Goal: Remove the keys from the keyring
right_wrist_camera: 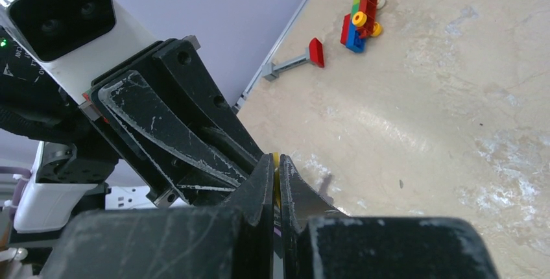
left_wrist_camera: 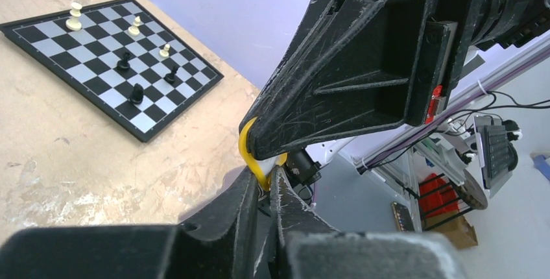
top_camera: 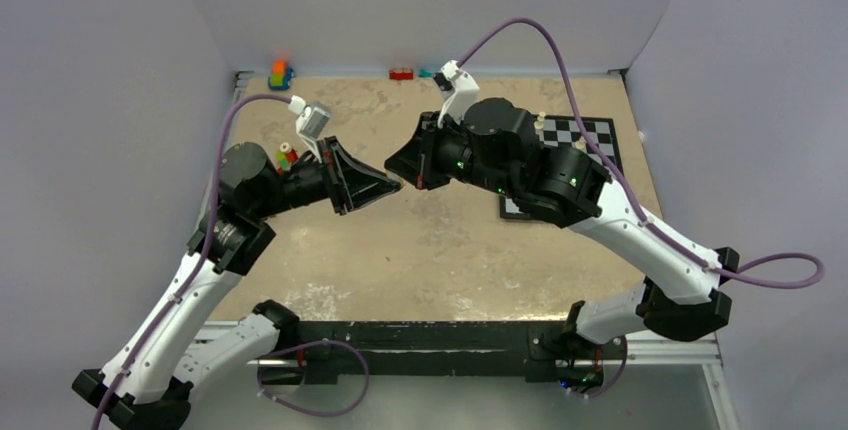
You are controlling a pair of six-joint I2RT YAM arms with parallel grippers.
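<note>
Pressure is applied from two sides above the table. A yellow key is clamped by left gripper and right gripper (both narrowed onto it).

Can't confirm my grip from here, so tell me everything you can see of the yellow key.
Only a curved edge of the key shows: glossy yellow plastic, held in mid-air. It is pinched between the left end effector and the right end effector. Both are closed on it, with their tips meeting. A thin yellow sliver shows between the right fingers. Its blade cannot be seen.
</note>
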